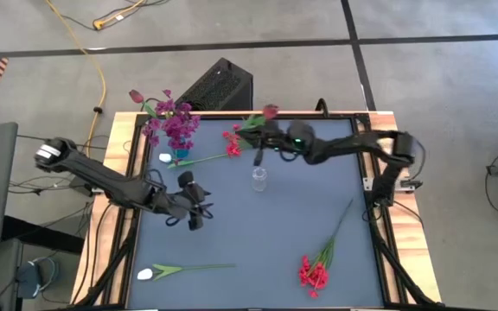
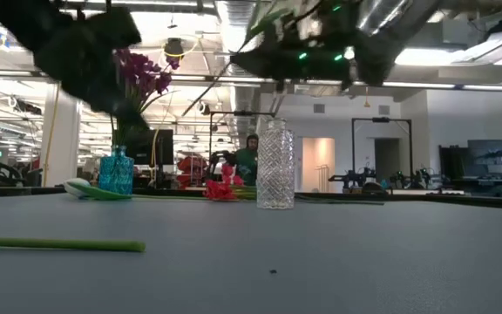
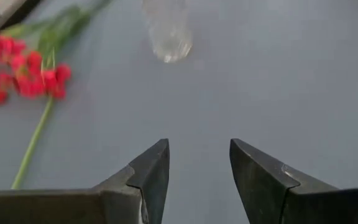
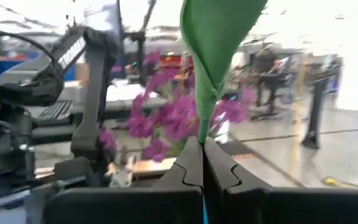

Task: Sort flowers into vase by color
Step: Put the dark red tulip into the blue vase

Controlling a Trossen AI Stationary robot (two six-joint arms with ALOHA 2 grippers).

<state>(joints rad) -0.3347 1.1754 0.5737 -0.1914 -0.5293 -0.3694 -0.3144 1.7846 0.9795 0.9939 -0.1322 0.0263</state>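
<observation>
Two vases were seen on the grey table (image 1: pixel 301 207): a blue vase (image 1: pixel 180 154) already filled with purple flowers (image 1: pixel 173 121) near the far left corner, and a clear glass vase (image 1: pixel 259 179) standing empty near the middle of the far half. The right gripper (image 1: pixel 260 138) was closed on the stem of a dark red flower (image 1: pixel 269 112), held in the air just beyond the clear vase; the placing of that stem was judged to be the step in hand. For the next move, the stem's lower end would have to be lined up over the narrow neck and lowered upright.

The left gripper (image 1: pixel 199 207) was found partly open and empty, low over the table between the near white flower (image 1: pixel 184 269) and the clear vase. A red stem (image 1: pixel 210 155) lay beside the blue vase, a second white bloom (image 1: pixel 164 158) sat near it, and a red cluster (image 1: pixel 316 269) lay toward the near right. The middle of the table was open, but little room was left at the far edge, where the raised rail (image 1: pixel 335 113) and the blue vase's blooms stood close to the right arm.
</observation>
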